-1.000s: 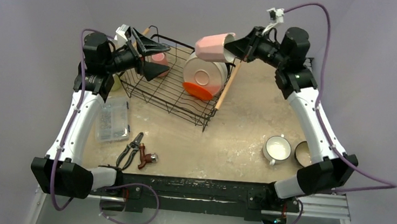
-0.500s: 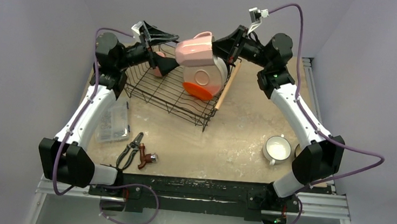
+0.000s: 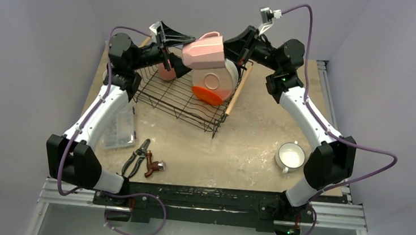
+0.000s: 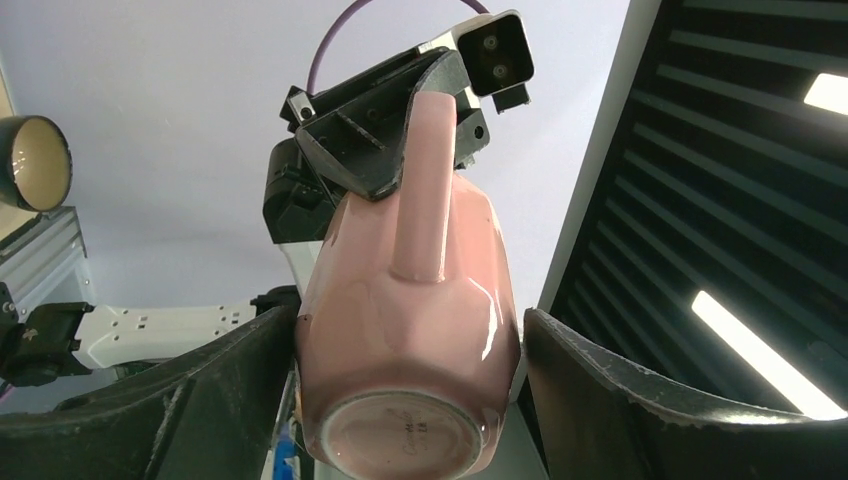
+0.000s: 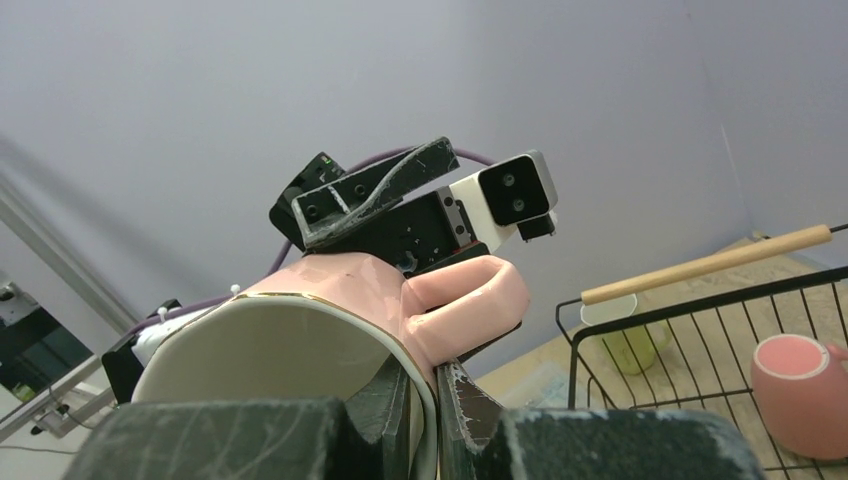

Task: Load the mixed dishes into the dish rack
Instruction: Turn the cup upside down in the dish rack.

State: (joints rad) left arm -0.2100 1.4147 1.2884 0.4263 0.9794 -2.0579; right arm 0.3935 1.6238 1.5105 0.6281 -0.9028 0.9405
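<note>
Mug (image 3: 204, 52) hangs above the rack (image 3: 168, 97), rim pinched by the right gripper (image 5: 425, 400); the left gripper (image 4: 410, 320), spread wide, brackets it, perhaps touching one side.

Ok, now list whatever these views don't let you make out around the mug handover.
1. Top view: the left gripper covers part of the second pink mug in the dish rack; the right wrist view's edge crops it.
2. Top view: the held pink mug hides part of the cream plate.
3. Left wrist view: whether the left fingers touch the held pink mug is unclear.
4. Left wrist view: the stamp on its base is too blurred to read.
</note>
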